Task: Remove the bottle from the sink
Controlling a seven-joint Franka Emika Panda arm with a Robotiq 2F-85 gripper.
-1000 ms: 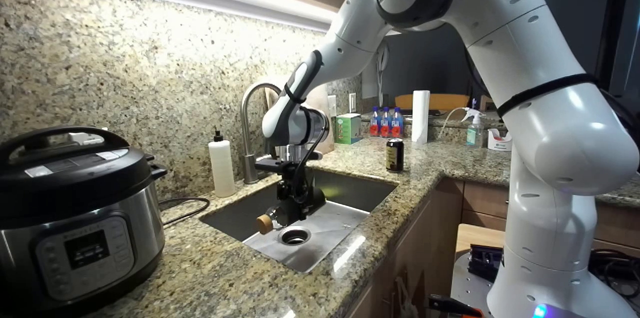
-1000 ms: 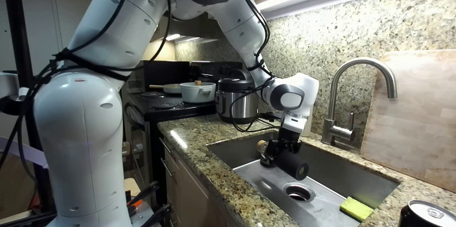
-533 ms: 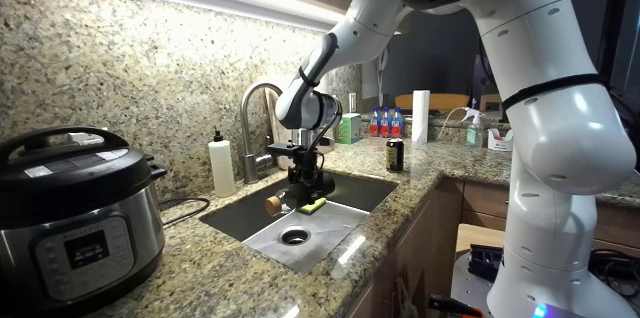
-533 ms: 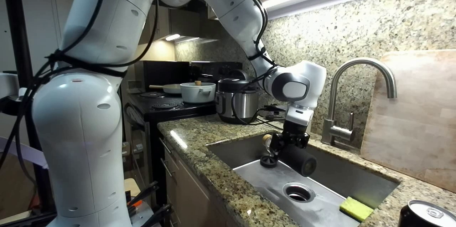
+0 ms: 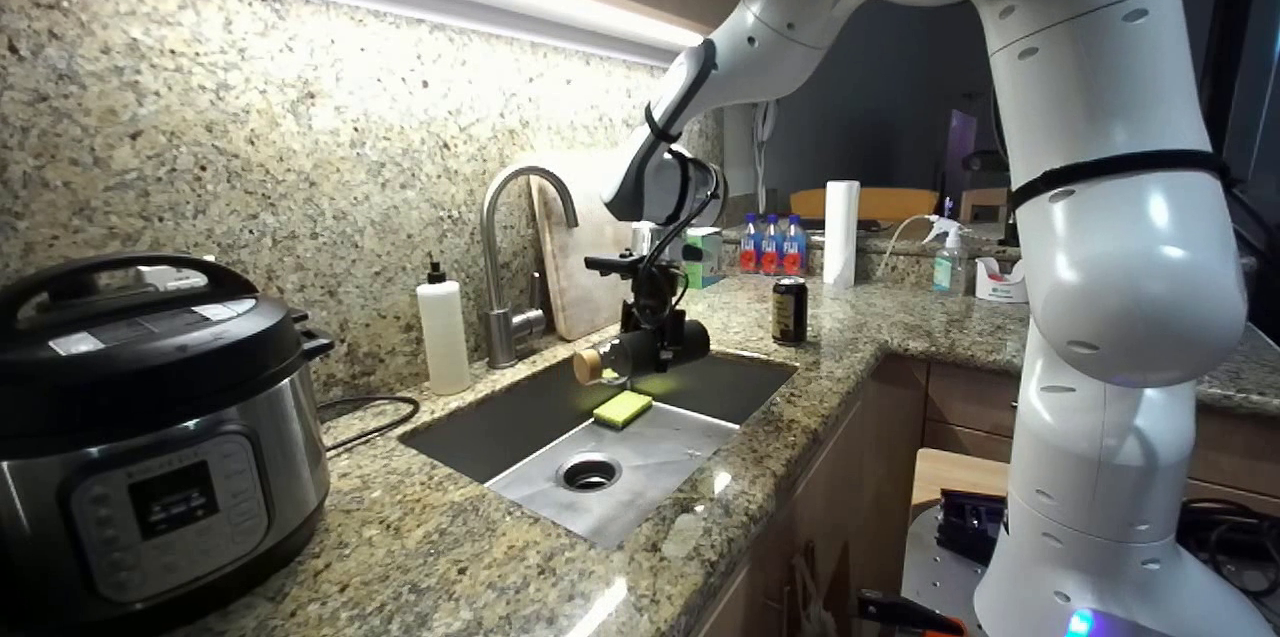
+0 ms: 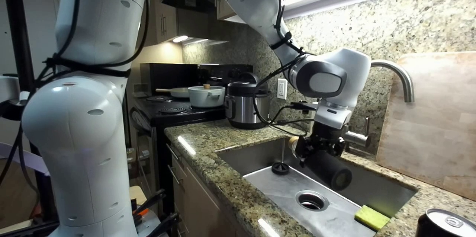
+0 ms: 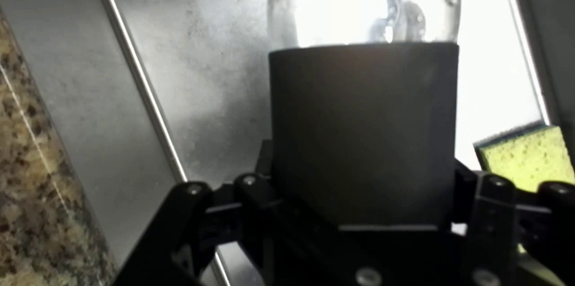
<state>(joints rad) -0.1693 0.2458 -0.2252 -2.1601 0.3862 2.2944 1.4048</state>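
- Change. Your hand (image 7: 363,173) and the bottle (image 6: 331,170) have just risen together and drifted toward the end of the sink (image 6: 256,155) that holds the yellow-green sponge (image 5: 622,409). In an exterior view that sponge, masked earlier, now shows whole below the hand.
- Significance. The lift appears well under way, yet removal is incomplete: you have the bottle over the basin. The black ribbed disc (image 6: 280,168), perhaps a drain strainer, remains below the hand, on the side away from the sponge.
- Hand. You are pinching the bottle; in the wrist view the jaws press its black body from both sides.
- Position. The bottle lies across the jaws, apart from the basin floor. Whether its underside clears the granite bench (image 5: 420,517) around the hand, you cannot tell here.
- Axis. Note the long axis, close to level and roughly square to the hand's downward reach. The tan stopper (image 5: 588,366), cork or wood, points to the hand's side away from the sponge; the flat black base points the opposite way.
- Caution. Both ends overhang the jaws, so either could strike the rim; raise further before you carry it sideways.
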